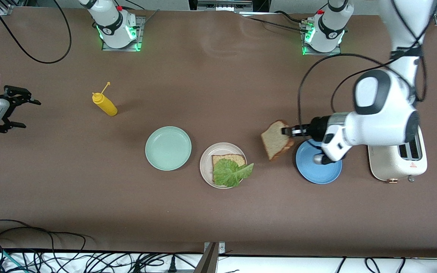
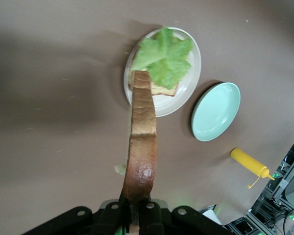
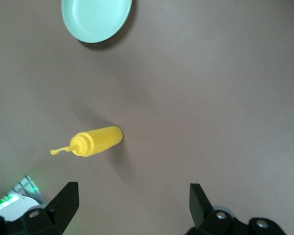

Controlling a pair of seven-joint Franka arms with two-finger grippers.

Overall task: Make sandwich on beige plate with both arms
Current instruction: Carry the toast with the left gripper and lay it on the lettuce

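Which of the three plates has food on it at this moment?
The beige plate: it holds a bread slice and lettuce. The mint plate and blue plate hold nothing.

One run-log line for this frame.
left gripper: shut on top bread slice, between plates | beige plate: bread, lettuce | right gripper: open, moving

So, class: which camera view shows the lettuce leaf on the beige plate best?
The left wrist view: the lettuce leaf fills much of the beige plate there, ruffled edges plain, though the bread slice in the left gripper crosses its edge. The front view shows it smaller. The right wrist view misses it.
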